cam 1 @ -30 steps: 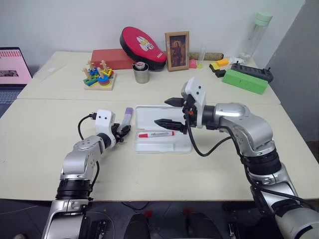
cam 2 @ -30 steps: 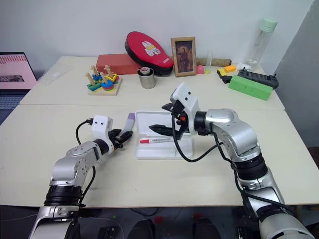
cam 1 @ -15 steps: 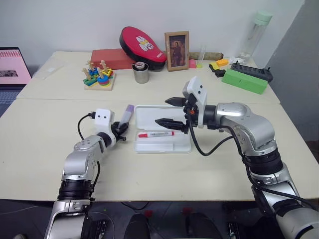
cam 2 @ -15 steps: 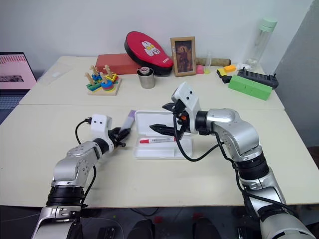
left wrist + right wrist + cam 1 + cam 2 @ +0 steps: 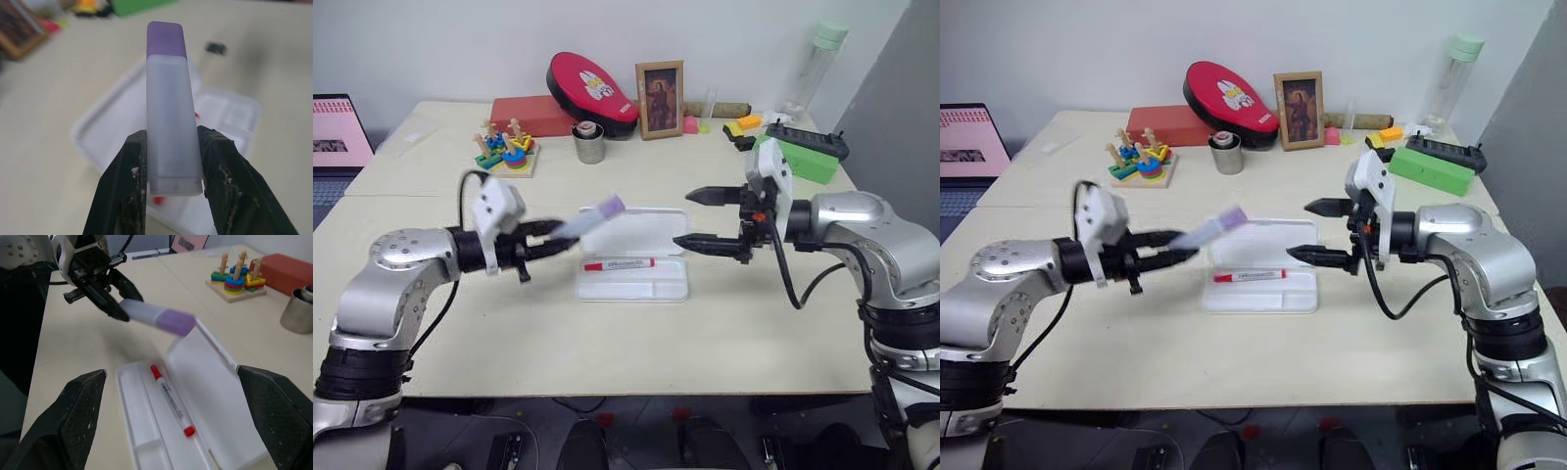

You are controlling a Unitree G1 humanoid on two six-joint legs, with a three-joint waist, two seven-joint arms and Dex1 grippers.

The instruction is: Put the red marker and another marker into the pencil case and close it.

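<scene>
The pencil case (image 5: 631, 291) lies open mid-table, its lid tilted up at the back. The red marker (image 5: 619, 264) rests inside its tray. My left gripper (image 5: 558, 233) is shut on another marker, a lavender highlighter (image 5: 592, 215) with a purple cap, held in the air just left of the case, cap toward the lid. In the left wrist view both black fingers (image 5: 124, 196) clamp the highlighter (image 5: 168, 122) near its base. My right gripper (image 5: 685, 217) hovers open and holds nothing, just right of the case. The right wrist view shows the highlighter (image 5: 156, 316) above the red marker (image 5: 171, 399).
Along the back of the table stand a red oval case (image 5: 592, 93), a framed picture (image 5: 661, 98), a metal cup (image 5: 590, 145), a stacking toy (image 5: 504, 155), a red box (image 5: 533, 115) and a green block (image 5: 803, 157). A laptop (image 5: 337, 127) sits far left.
My left gripper closed on the highlighter, lifted it off the table and swung it toward the case. My right gripper drew away from over the case to its right side.
</scene>
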